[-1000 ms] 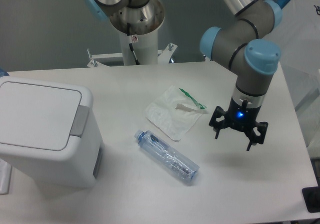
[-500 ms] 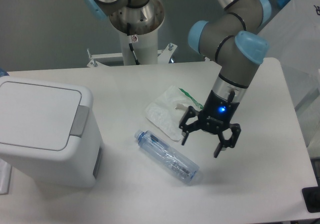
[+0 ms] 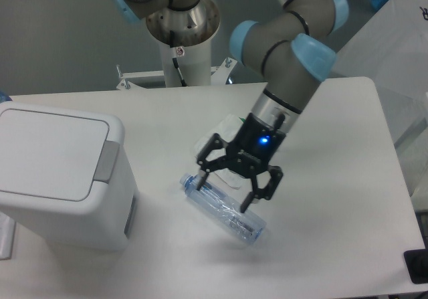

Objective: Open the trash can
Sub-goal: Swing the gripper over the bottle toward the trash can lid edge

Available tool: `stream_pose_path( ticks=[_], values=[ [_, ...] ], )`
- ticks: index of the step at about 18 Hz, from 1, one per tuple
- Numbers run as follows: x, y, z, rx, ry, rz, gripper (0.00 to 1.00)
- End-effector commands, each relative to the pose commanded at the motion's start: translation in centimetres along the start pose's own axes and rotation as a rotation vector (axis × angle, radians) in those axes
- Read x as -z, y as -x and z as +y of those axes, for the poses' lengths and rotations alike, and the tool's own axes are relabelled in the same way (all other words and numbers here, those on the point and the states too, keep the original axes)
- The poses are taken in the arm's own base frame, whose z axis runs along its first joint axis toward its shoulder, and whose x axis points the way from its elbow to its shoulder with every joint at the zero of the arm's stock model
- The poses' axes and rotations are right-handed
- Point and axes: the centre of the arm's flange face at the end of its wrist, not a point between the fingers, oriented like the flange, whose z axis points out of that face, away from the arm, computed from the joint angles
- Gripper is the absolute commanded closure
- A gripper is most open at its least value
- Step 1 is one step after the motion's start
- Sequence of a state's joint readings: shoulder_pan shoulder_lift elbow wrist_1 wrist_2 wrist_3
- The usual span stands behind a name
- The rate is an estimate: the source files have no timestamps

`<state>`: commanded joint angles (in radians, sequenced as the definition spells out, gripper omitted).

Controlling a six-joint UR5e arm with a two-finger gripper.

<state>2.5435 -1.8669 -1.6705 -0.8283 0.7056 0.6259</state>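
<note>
on table (image 3: 348,178), trash can (image 3: 57,172) lid closed.

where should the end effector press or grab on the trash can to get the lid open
Best bet is the grey push tab on the trash can, at the lid's right edge. Come from above and the right, where the open end effector now hangs over the plastic bottle; the lid lies flat and closed, offering little else to grip.

Between the gripper (image 3: 224,187), jaws spread wide, and the trash can (image 3: 59,175) lies a strip of bare counter (image 3: 157,122). A clear plastic bottle (image 3: 223,210) lies flat directly under the jaws, and a crumpled white wrapper (image 3: 221,148) sits just behind them. The closed lid and its grey push tab (image 3: 105,160) have nothing on them.
</note>
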Motion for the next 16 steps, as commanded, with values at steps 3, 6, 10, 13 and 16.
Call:
stream_pose_path(
  ticks=[3,6,10,13,16],
  values=[
    [0.6,-2.3,-1.4,0.001,-0.053,0.062,0.0],
    [1.9,-3.7,-2.3,0.017,-0.103,0.11,0.0],
    [2.9,-6.1,-3.0,0.016,-0.119,0.124,0.0],
    [1.2,-8.1,-2.6,0.001,-0.099,0.156,0.0],
    [0.1,-8.9,-2.4,-0.005,-0.085,0.174,0.0]
  ],
)
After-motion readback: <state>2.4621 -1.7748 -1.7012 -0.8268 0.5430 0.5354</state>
